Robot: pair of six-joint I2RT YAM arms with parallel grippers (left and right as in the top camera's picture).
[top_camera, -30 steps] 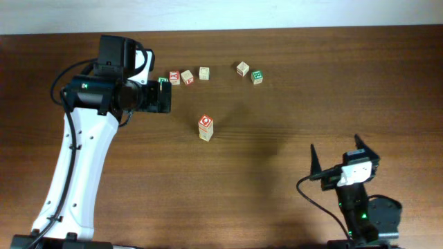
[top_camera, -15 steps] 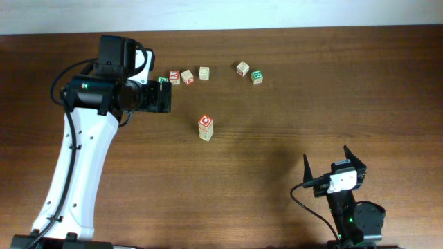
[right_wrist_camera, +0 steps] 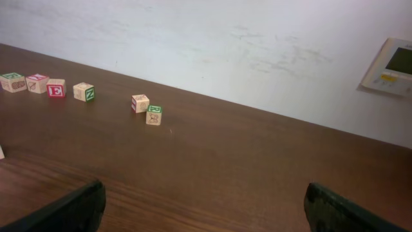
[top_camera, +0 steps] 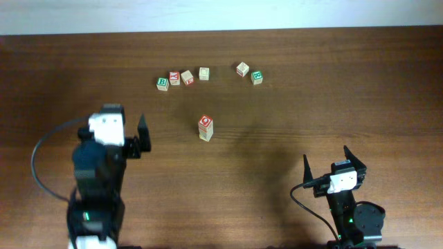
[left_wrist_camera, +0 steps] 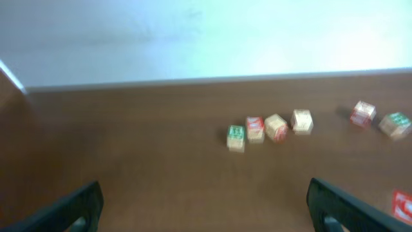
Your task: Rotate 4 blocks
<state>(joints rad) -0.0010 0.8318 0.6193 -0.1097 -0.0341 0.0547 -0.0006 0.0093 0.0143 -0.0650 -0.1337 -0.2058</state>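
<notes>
A row of small wooden letter blocks lies at the far side: a green-faced one [top_camera: 163,83], a red-faced one [top_camera: 174,77], then two pale ones [top_camera: 187,77] [top_camera: 204,72]. Further right sit a pale block [top_camera: 242,68] and a green-faced block [top_camera: 257,77]. Nearer the middle, a block with a red-framed red letter [top_camera: 205,122] rests on top of a pale block. My left gripper [top_camera: 115,124] [left_wrist_camera: 205,193] is open at the near left, well back from the row [left_wrist_camera: 276,127]. Open too is my right gripper [top_camera: 331,164] [right_wrist_camera: 205,193], at the near right. Neither holds anything.
The dark wooden table [top_camera: 291,104] ends at a white wall [right_wrist_camera: 244,45] behind the blocks. A beige wall panel [right_wrist_camera: 393,67] shows at the far right in the right wrist view. The left arm's cable [top_camera: 41,155] loops out to the left.
My left arm has pulled back from the block row to the near left, uncovering the green-faced block. The right arm drew back slightly earlier and now rests still.
</notes>
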